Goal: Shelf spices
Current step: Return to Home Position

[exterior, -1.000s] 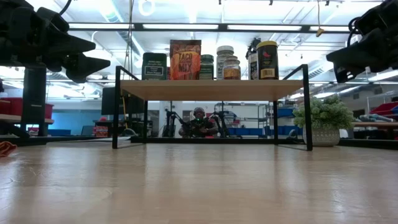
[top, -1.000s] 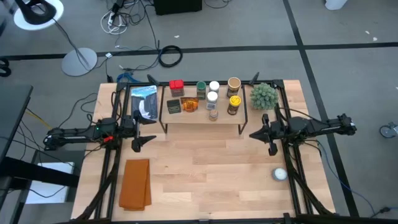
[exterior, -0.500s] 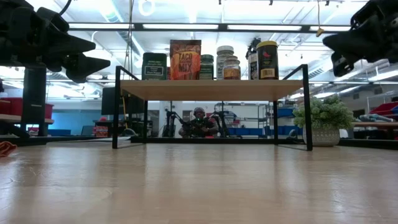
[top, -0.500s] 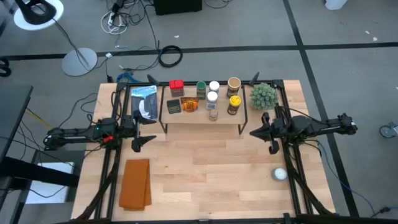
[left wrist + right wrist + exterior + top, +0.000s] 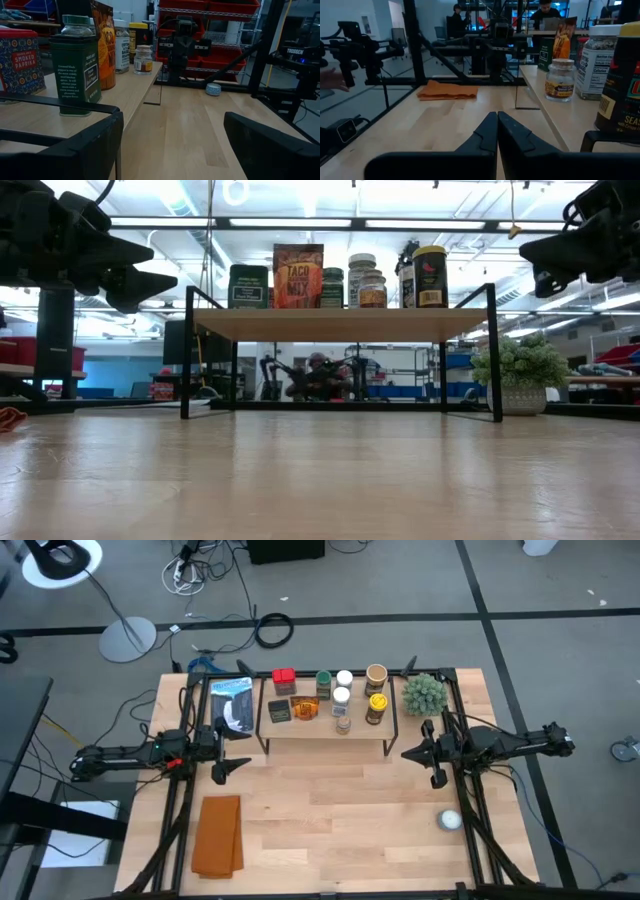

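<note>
A: Near edge of the bench first?
B: An orange cloth (image 5: 218, 833) is lying by the near-left corner. A white round object (image 5: 449, 821) is sitting toward the near-right corner.
A: End effectors?
B: The left gripper (image 5: 240, 749) is hanging over the left side at mid-depth. Its fingers (image 5: 75, 150) are spread wide, gripping nothing. The right gripper (image 5: 405, 755) is hanging over the right side at the same depth, with its fingers (image 5: 485, 137) pressed together, nothing between them. Both are pointing inward, one off each end of the shelf.
A: Task items?
B: The shelf (image 5: 310, 730) is standing mid-way along the far edge. The spices (image 5: 341, 695) are standing on its board, the red square tin (image 5: 284, 677) at the board's far-left corner. A green plant ball (image 5: 424, 693) is sitting by the far-right corner of the bench.
</note>
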